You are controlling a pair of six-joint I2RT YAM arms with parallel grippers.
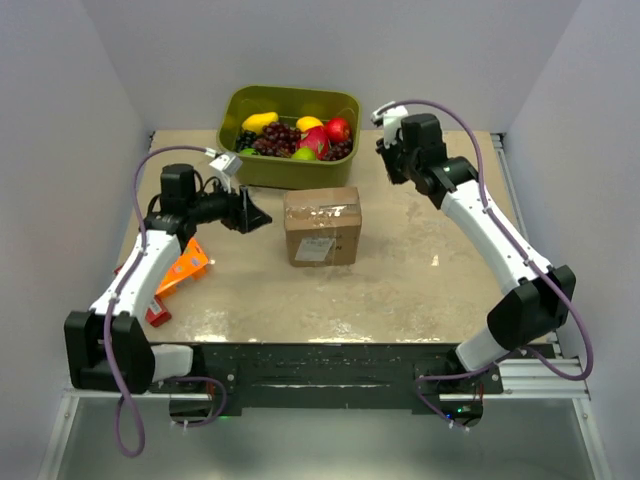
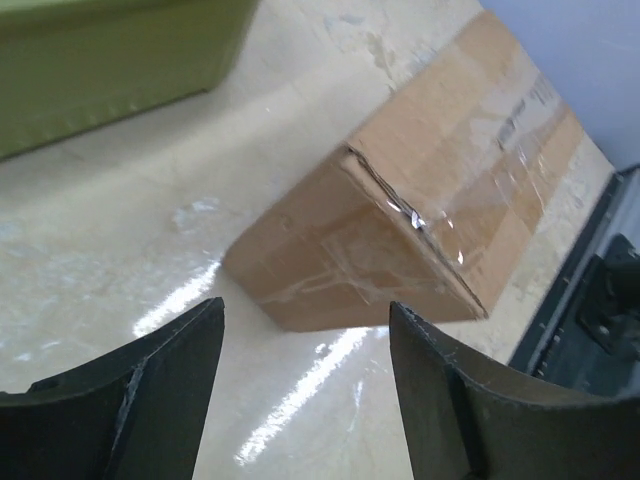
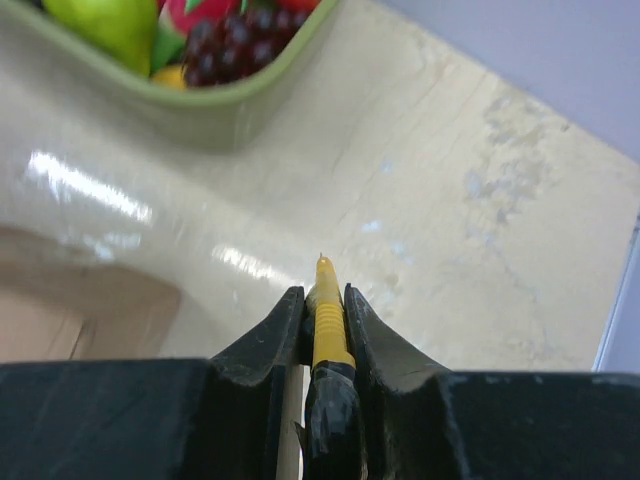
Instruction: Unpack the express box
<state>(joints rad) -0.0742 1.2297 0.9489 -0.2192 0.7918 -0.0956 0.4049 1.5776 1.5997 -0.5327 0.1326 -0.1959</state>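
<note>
The express box [image 1: 322, 225] is a small brown carton with clear tape and a white label, closed, in the middle of the table. It also shows in the left wrist view [image 2: 430, 190], just ahead of my fingers. My left gripper [image 1: 262, 213] is open and empty, level with the box's left side and a short way from it. My right gripper [image 1: 390, 160] is up at the back right, beside the bin, shut on a yellow-and-black cutter [image 3: 327, 310] whose tip sticks out past the fingertips. A corner of the box shows at the lower left of the right wrist view [image 3: 60, 310].
An olive-green bin [image 1: 290, 170] of fruit stands at the back, just behind the box. A flat orange package [image 1: 180, 268] lies by the left arm near the table's left edge. Grey walls close in on both sides.
</note>
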